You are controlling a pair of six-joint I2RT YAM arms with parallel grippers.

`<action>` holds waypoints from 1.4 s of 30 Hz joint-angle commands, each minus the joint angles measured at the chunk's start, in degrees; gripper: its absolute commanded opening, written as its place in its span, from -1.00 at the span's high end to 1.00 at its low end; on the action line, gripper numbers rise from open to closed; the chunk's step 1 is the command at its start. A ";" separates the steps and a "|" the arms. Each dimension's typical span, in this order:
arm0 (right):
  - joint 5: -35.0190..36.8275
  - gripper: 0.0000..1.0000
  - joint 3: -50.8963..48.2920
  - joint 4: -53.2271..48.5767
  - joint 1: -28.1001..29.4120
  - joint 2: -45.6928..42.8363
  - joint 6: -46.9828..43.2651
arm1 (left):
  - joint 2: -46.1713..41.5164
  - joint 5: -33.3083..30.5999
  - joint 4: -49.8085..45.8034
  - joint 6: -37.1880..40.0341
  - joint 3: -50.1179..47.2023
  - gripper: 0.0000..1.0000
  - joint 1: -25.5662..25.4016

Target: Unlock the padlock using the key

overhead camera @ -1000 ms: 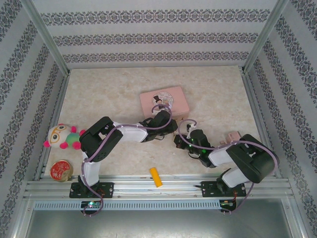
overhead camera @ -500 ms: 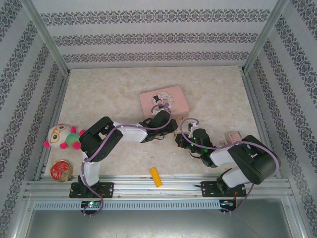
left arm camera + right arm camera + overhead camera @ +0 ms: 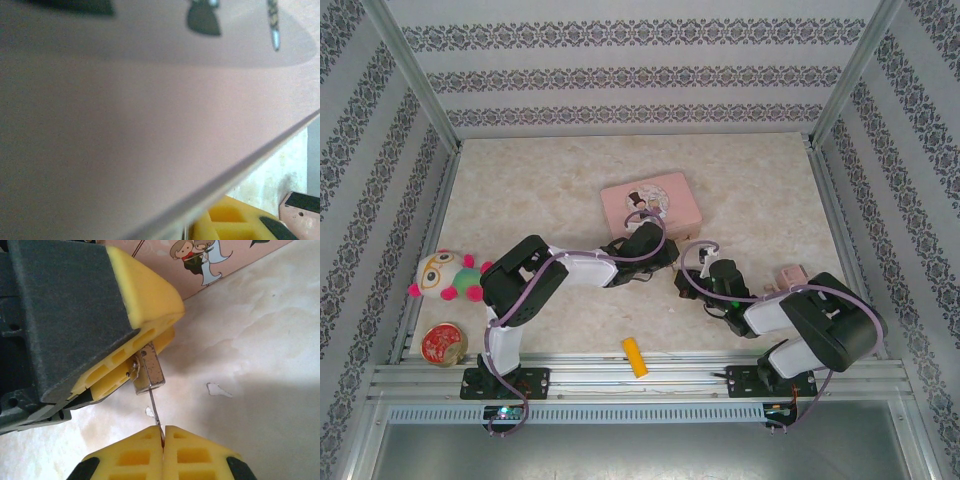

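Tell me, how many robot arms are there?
2. The left arm stretches from the near-left base to the pink tin; the right arm bends in from the near-right base toward it.

Pink cartoon-printed tin (image 3: 670,200), beige marbled table (image 3: 540,190), yellow block (image 3: 634,357); brass-brown padlock (image 3: 149,371), dark grey key (image 3: 155,412)

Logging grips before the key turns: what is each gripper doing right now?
Left gripper: closed on the padlock.
Right gripper: closed on the key.

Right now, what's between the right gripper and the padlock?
Just the key. In the right wrist view, its thin shaft runs from the right gripper, whose tips are shut on it, up to the padlock.
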 commanded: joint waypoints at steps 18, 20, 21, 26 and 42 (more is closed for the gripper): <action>9.37 1.00 3.31 9.01 4.22 4.77 -2.74 | 1.44 10.38 0.30 -8.66 -0.33 0.52 -0.77; 9.29 1.00 3.52 10.34 4.50 6.09 -2.18 | 1.60 10.64 0.56 -8.80 -0.57 0.52 -0.77; 9.31 1.00 3.60 10.91 4.46 6.59 -1.86 | 1.48 10.52 0.52 -8.78 -0.60 0.52 -0.78; 9.91 1.00 2.75 11.44 4.02 6.45 -1.30 | 0.77 10.04 -0.15 -8.06 -1.47 0.52 -0.57; 6.89 1.00 0.18 6.52 0.42 0.65 0.73 | -0.06 8.93 -0.62 -7.69 -2.63 0.52 0.07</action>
